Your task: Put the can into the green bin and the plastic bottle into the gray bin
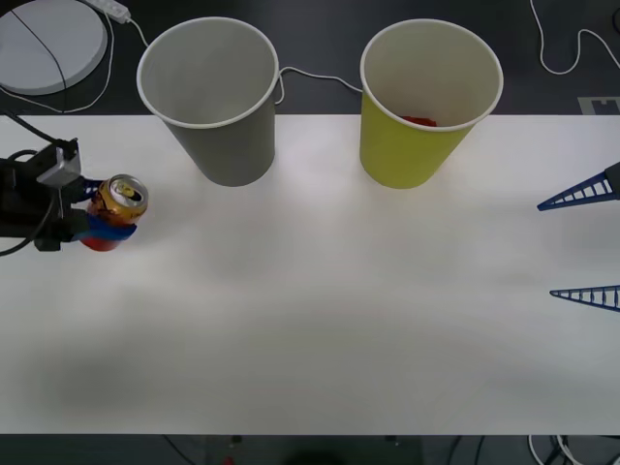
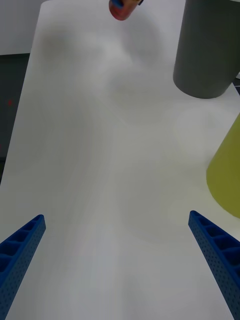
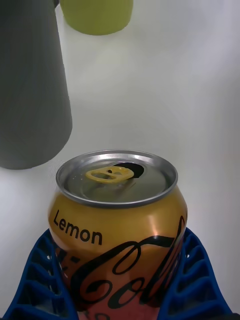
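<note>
Can aloft at nine o'clock, clamped in my left jaws; green bin at one o'clock. Right jaws spread wide, idle, three o'clock.

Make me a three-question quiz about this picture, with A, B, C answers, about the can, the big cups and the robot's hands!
1. Where is the small gold-topped red-orange drink can?
A. inside the gray bin
B. above the table's left edge, tilted
C. next to the right gripper

2. How many large paper-cup-shaped bins stand at the back of the white table?
A. one
B. two
C. three

3. What is the left gripper doing?
A. its blue fingers are shut on the can
B. it hangs open over a bin
C. it lies flat on the table

Answers:
1 B, the can is held in the air at the left, apart from the gray bin.
2 B, the gray bin and the yellow-green bin.
3 A, the left wrist view shows blue fingers hugging the can; the right gripper waits open.
</note>
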